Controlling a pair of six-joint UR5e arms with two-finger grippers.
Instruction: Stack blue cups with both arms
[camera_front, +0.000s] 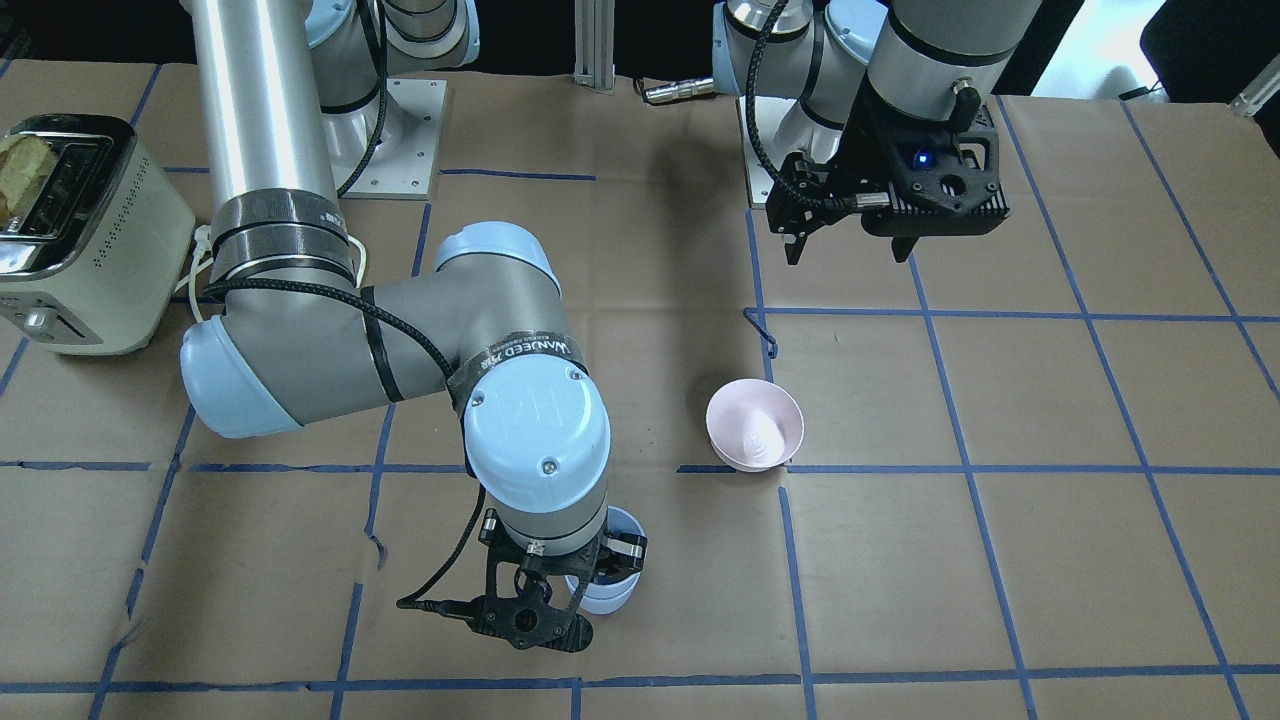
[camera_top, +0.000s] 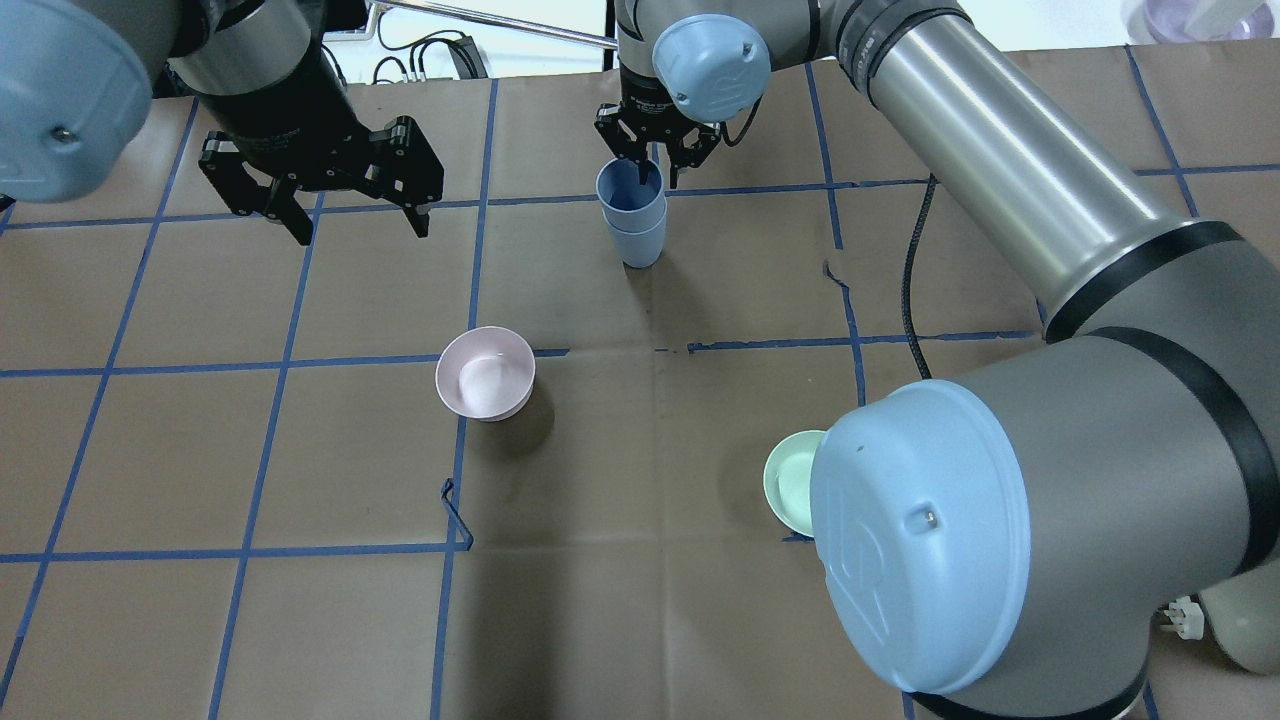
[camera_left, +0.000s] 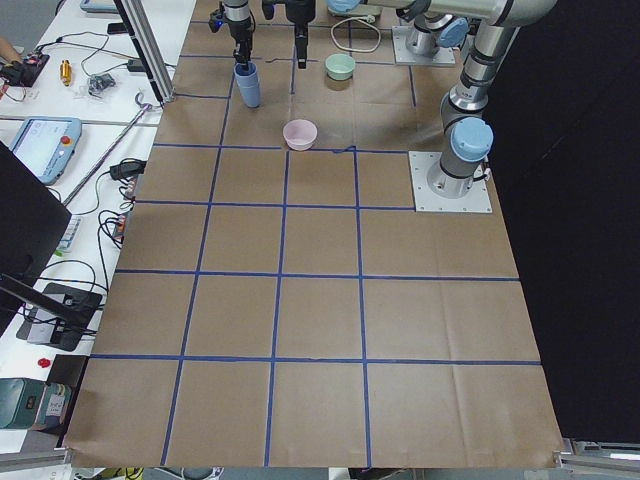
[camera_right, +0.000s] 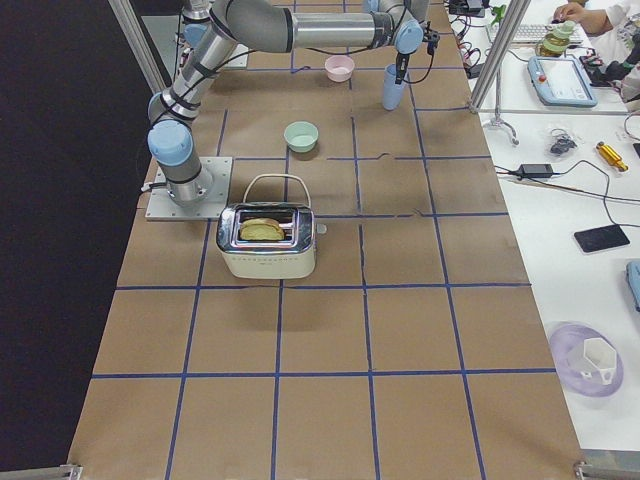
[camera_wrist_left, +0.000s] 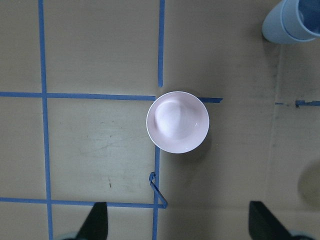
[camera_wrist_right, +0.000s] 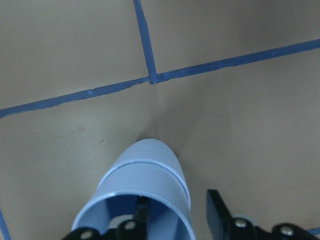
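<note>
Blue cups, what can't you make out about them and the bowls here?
- Blue cups: in the front-facing view, the right gripper covers most of them.
- Mint-green bowl: in the overhead view, the right arm's elbow hides about half.
- Side views: both are too small for detail.
</note>
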